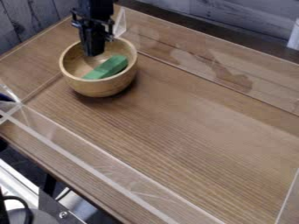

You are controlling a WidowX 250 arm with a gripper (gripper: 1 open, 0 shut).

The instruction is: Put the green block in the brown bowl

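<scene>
Wood-grain planks fill nearly the whole view, a broad brown table [198,114] fenced by low clear walls, with a pale strip of wall behind its far edge. Toward the far left corner sits the brown bowl [73,86], and inside it lies the green block [111,66], flat on the pale floor of the bowl, slanted, with one end toward the right-hand rim. So the block is where the task wants it: within the rim, none of it hanging over the edge as far as can be seen. Directly above the bowl's rear half the dark pincer [93,48] points straight down into the hollow, its tips low inside and just beside the block's upper-left end. From this angle the tips merge into one dark column; whether the fingers stand apart or together cannot be told, and whether they touch the block is equally unclear, though the block looks to be resting on the bowl's floor rather than hanging from anything. By that reading the placing itself is done or as good as done. What seems left is small: letting go fully if any hold remains, and lifting the arm clear of the rim without nudging the bowl or dragging the block back out.
</scene>
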